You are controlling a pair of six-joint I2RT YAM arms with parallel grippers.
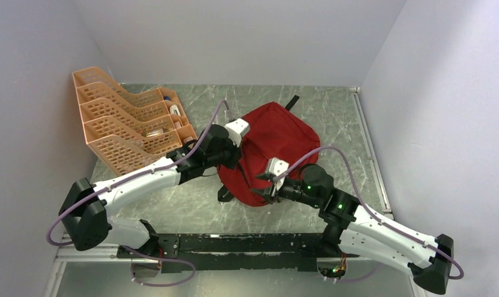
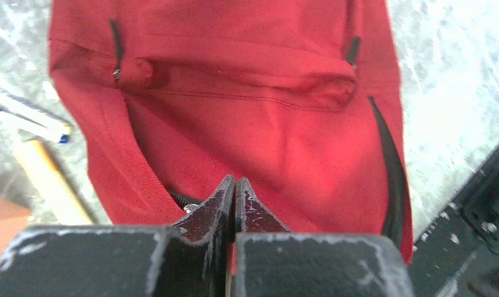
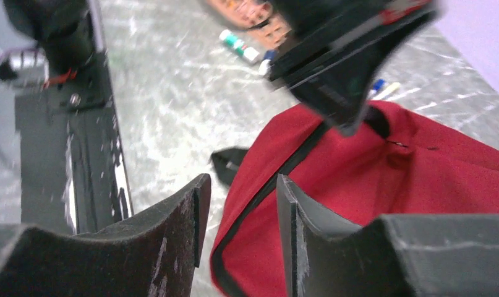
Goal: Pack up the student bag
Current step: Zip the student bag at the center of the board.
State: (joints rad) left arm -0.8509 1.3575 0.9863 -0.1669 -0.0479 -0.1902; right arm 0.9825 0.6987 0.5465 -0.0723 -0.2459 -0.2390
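In the middle of the top view, the student bag is lying slumped on the table. It is a soft red fabric mound edged with black zip tape and straps, and the tabletop around it is showing a grey-green marbled finish. There is one bag, one orange plastic rack and two arms.

The rack is sitting at the upper left, near the bag but not touching it, with its lattice-walled trays stepping up in tiers. The left arm is crossing in front of its lower corner.

The left gripper is moving over the bag's left side with its scuffed black fingertips pressed together. Whether cloth is caught between them cannot be told. The right gripper is hovering at the bag's lower edge with its jaws apart, gripping nothing, and the bag's black-piped seam is showing through the gap.

In the left wrist view, two short black zip tabs are hanging on the red cloth. At the left edge a white pen with a blue tip and a pale yellow stick are lying on the table beside the bag.
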